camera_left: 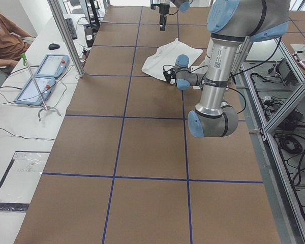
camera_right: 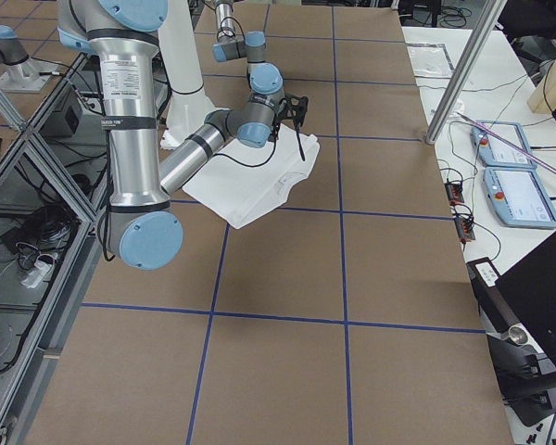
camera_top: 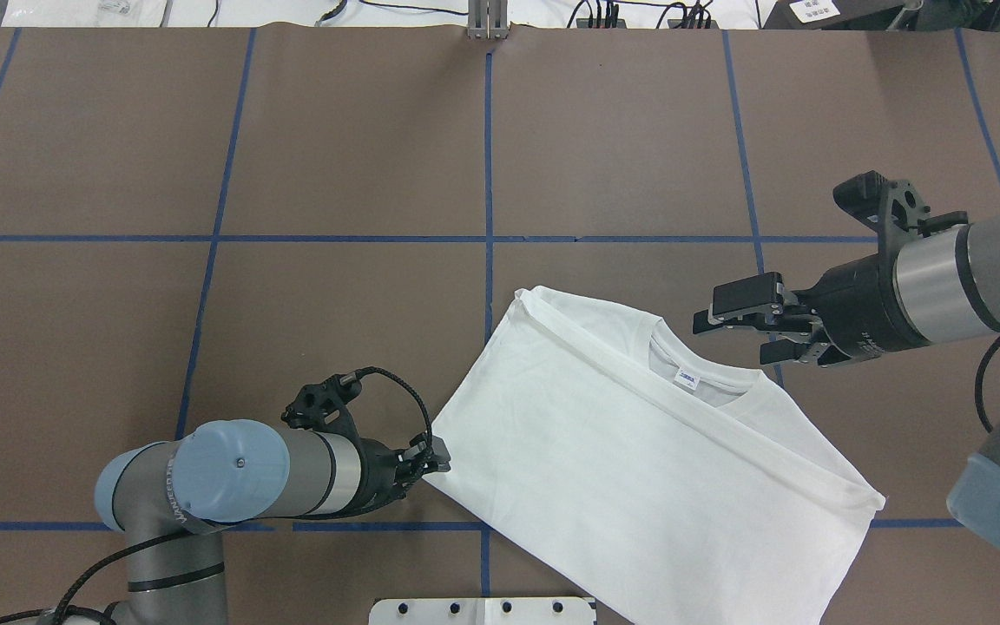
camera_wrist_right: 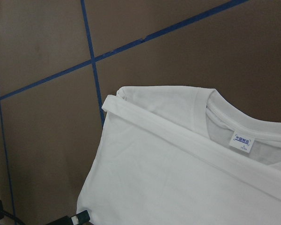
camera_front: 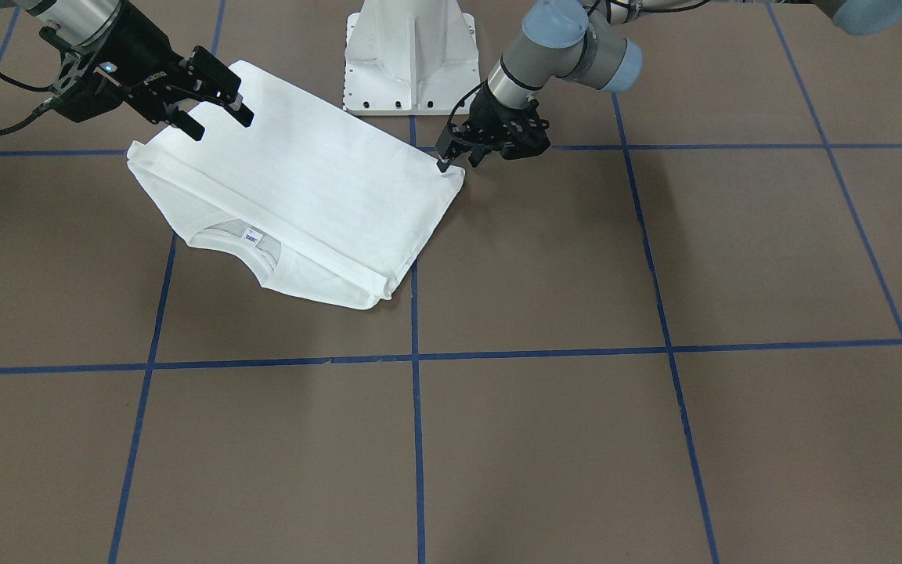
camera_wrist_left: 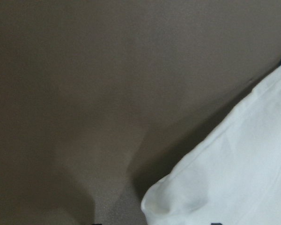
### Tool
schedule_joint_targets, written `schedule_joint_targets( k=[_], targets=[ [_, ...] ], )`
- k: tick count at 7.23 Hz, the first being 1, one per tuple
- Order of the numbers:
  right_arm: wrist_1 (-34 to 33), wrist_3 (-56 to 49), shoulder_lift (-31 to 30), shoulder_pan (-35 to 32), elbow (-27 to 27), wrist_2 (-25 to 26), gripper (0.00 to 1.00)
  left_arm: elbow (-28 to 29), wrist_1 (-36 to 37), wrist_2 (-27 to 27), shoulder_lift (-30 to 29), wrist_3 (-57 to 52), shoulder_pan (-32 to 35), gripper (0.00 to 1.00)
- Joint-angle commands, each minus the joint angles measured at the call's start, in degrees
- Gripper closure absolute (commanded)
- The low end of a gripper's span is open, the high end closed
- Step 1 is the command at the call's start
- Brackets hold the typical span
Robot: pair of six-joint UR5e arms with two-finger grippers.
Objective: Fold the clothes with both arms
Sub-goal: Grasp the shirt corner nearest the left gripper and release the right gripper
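White T-shirt [camera_top: 630,469], partly folded, askew on the brown table [camera_front: 654,439] near the pedestal base [camera_front: 410,63].
Left gripper [camera_front: 457,161] spread at one corner, right gripper [camera_top: 733,333] spread above the collar [camera_top: 708,386] side; best pinched through every layer, then lifted together.

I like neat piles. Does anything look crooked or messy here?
Yes, a little. The folded T-shirt lies slanted across the blue tape lines, not square to them, and its collar pokes out past the folded edge.
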State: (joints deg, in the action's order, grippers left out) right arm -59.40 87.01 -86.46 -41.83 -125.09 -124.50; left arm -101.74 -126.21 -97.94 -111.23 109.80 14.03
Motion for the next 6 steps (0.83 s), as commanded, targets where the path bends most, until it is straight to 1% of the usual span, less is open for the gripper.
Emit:
schedule_joint_targets(
  k=[1, 2, 3, 4, 5, 6],
  targets=[
    [-0.1, 0.4, -0.1, -0.1, 0.2, 0.0, 0.00, 0.6, -0.1, 0.3, -0.1, -0.3, 0.0, 0.53],
    [-0.1, 0.4, -0.1, -0.2, 0.4, 0.0, 0.00, 0.6, -0.1, 0.3, -0.4, -0.3, 0.0, 0.65],
    [-0.1, 0.4, -0.1, -0.2, 0.3, 0.0, 0.00, 0.6, -0.1, 0.3, -0.5, -0.3, 0.0, 0.74],
    [-0.1, 0.4, -0.2, -0.3, 0.3, 0.0, 0.00, 0.6, -0.2, 0.3, -0.4, -0.4, 0.0, 0.77],
    [-0.1, 0.4, -0.2, -0.3, 0.3, 0.0, 0.00, 0.6, -0.2, 0.4, -0.4, -0.5, 0.1, 0.67],
    [-0.1, 0.4, -0.2, -0.3, 0.3, 0.0, 0.00, 0.7, -0.2, 0.4, -0.4, -0.7, 0.1, 0.52]
  ],
)
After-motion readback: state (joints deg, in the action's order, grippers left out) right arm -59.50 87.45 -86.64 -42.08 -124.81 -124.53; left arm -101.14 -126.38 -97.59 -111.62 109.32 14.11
